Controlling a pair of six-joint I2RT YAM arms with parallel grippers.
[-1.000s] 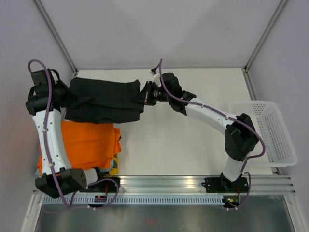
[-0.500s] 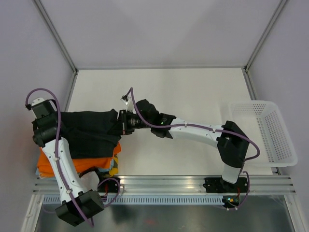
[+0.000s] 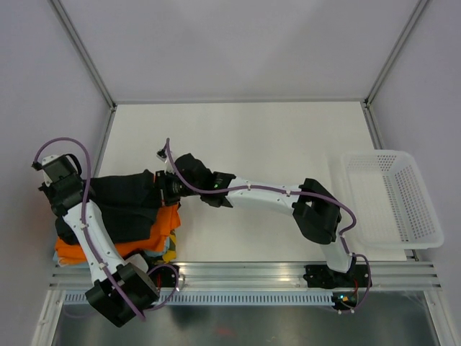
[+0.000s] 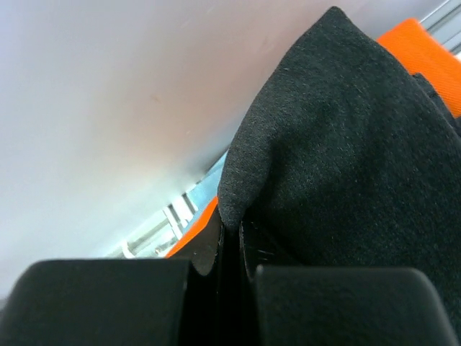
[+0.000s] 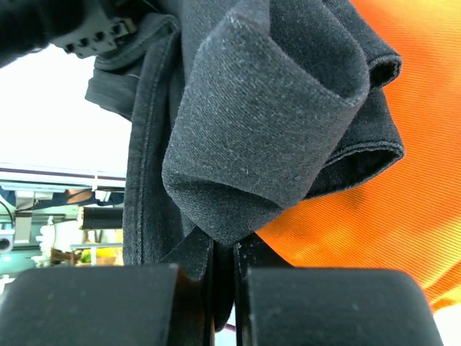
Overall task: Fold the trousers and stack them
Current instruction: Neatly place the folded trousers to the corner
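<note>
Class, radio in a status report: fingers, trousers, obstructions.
Left fingers and right fingers shut on black trousers. Trousers draped over orange garment. No obstruction seen.

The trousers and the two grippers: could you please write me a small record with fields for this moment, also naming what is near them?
trousers: black, bunched, over the orange garment at the near-left corner of the table
orange garment: beneath the trousers, its edges showing
left gripper: shut on a fold of the trousers
right gripper: shut on a fold of the trousers
basket: white, at the right side, away from both grippers
</note>
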